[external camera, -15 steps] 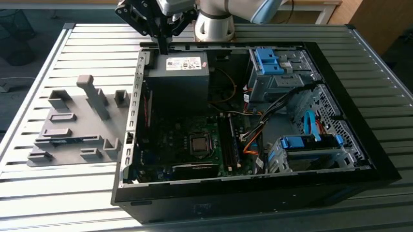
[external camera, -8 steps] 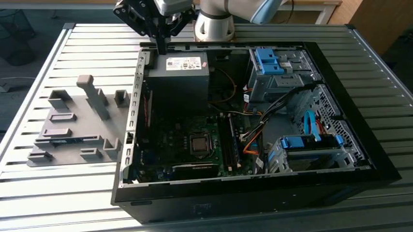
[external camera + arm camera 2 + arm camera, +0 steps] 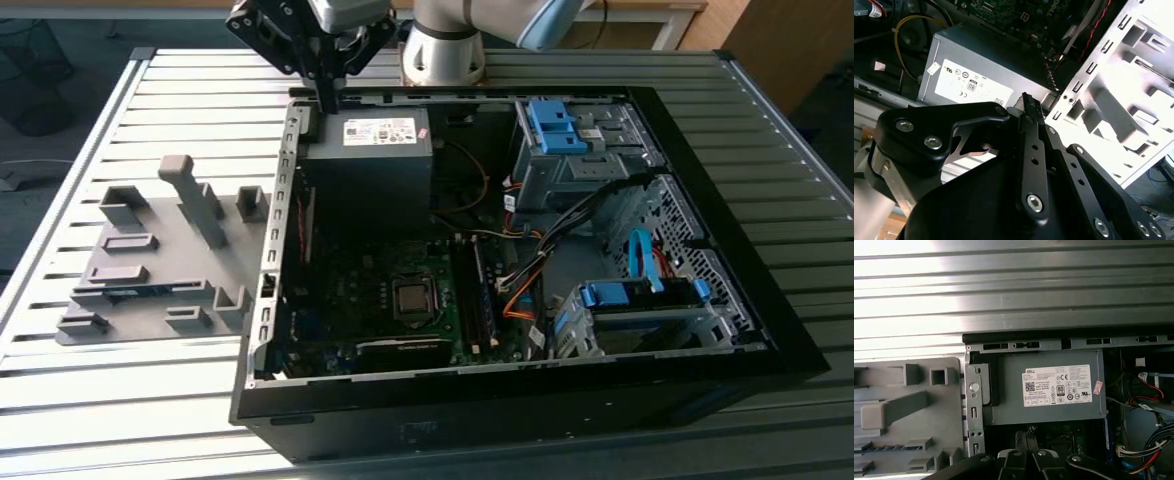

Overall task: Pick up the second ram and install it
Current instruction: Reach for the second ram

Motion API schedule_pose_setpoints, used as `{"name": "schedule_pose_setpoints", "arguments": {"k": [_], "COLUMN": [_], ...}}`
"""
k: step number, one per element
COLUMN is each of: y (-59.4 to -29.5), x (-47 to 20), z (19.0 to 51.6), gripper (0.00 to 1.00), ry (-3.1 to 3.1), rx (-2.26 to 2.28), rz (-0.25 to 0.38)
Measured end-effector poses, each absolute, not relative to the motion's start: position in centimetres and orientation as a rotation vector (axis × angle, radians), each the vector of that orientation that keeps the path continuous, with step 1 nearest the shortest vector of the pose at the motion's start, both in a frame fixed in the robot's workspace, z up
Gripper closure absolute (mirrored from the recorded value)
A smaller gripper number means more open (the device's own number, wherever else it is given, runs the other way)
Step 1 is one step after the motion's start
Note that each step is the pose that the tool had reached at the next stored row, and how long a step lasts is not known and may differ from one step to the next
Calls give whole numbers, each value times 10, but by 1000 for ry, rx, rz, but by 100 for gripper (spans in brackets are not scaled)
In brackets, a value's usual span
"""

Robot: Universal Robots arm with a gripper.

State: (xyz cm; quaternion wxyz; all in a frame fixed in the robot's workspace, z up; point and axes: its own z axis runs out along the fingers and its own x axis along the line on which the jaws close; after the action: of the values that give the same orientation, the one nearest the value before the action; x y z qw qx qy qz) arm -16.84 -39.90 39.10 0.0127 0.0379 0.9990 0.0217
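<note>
The arm [image 3: 445,50] is a silver-grey tube with a pale blue joint cap [image 3: 550,18]. Its end effector [image 3: 1030,105] is matte black. Its flat linkage bars [image 3: 1033,162] are drilled with small holes, pinned by round silver screws [image 3: 1034,201], and end in slim ribbed fingertips [image 3: 1026,100].

— What colours are showing on the table [image 3: 134,420]?
— It is gleaming silver, with ribs running across it in even stripes. The holder plate [image 3: 147,270] is showing plain matt grey.
— And the computer case [image 3: 534,400]?
— It is looking black outside. Its inner frame [image 3: 280,240] is shining bare silver, patterned with rows of small slots.
— Inside?
— The power supply [image 3: 367,170] is showing dark grey and wearing a white label [image 3: 384,131] with black print. The drive brackets [image 3: 554,125] are standing out bright blue, the motherboard [image 3: 360,290] is showing dark green, and the cables [image 3: 523,300] are mixing orange, red, yellow and black.
— The gripper [image 3: 328,104]?
— It is showing black, its screw heads glinting silver in the second wrist view. The arm [image 3: 441,45] is showing pale grey with a light blue cap [image 3: 541,20].
</note>
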Motion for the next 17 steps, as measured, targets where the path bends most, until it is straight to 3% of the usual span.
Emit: {"name": "schedule_pose_setpoints", "arguments": {"k": [17], "y": [-399], "x": [-184], "z": [390], "gripper": [89], "ry": [3114], "rx": [118], "rz": [68]}}
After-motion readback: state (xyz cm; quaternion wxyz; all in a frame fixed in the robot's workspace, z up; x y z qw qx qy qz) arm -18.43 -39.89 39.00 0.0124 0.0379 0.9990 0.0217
